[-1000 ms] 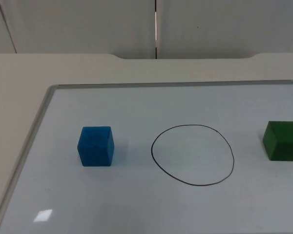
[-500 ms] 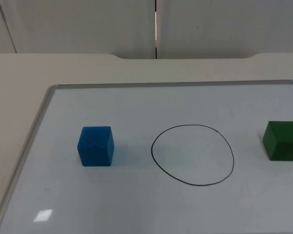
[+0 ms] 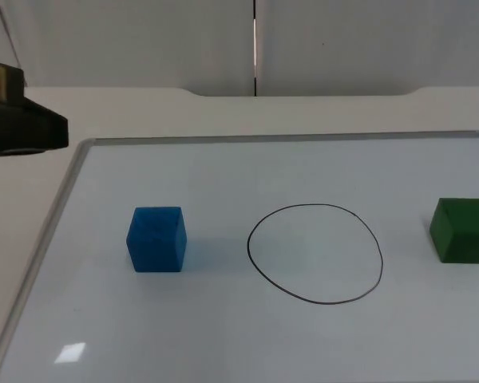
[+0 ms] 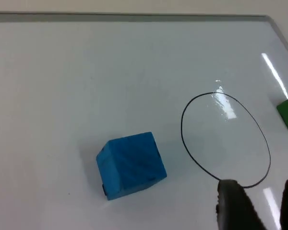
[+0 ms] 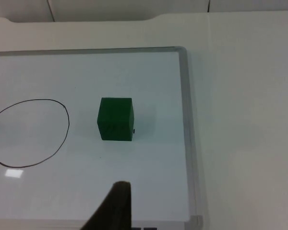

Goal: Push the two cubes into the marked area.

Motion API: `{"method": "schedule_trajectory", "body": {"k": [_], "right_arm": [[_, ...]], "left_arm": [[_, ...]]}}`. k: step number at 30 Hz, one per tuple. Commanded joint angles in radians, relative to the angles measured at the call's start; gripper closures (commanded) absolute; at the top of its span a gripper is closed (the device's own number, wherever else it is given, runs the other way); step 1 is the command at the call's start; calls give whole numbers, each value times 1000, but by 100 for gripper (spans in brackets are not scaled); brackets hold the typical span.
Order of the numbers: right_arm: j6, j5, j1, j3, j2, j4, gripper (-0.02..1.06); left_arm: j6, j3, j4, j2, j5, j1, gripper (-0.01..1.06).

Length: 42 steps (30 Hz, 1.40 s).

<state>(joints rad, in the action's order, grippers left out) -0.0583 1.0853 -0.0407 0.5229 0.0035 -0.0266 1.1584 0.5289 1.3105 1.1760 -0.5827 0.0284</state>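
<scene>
A blue cube [image 3: 156, 239] rests on the whiteboard, left of the black drawn circle [image 3: 314, 253]. A green cube [image 3: 461, 230] sits to the right of the circle, near the picture's edge. Both cubes are outside the circle. My left arm [image 3: 20, 124] comes in above the board's far left corner. In the left wrist view my left gripper [image 4: 261, 207] hangs mostly closed with nothing between its fingers, off to the side of the blue cube [image 4: 131, 164] and over the circle's line [image 4: 225, 139]. My right gripper [image 5: 116, 211] hovers short of the green cube [image 5: 115, 119], apart from it.
The whiteboard has a raised grey frame [image 3: 64, 191], and its right side [image 5: 186, 120] runs close to the green cube. Beige table top [image 3: 223, 112] surrounds the board, with the grey partition wall [image 3: 144, 40] behind.
The left arm has moved into the top view from the left edge, reaching further right. Both cubes have stayed put.
</scene>
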Motion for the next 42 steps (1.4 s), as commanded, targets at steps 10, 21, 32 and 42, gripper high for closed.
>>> {"method": "schedule_trajectory", "body": {"k": [10,21,32,42], "right_arm": [[3,-8,-4,-7,-4,3,0],[3,-8,-4,-7,-4,3,0],[3,-8,-4,-7,-4,3,0],[3,-8,-4,-7,-4,3,0]], "left_arm": [[97,17,147,188,296,159,79],[100,146,144,376,310,164,105],[100,176,141,540,471,164,105],[100,193,140,684,458,164,105]]}}
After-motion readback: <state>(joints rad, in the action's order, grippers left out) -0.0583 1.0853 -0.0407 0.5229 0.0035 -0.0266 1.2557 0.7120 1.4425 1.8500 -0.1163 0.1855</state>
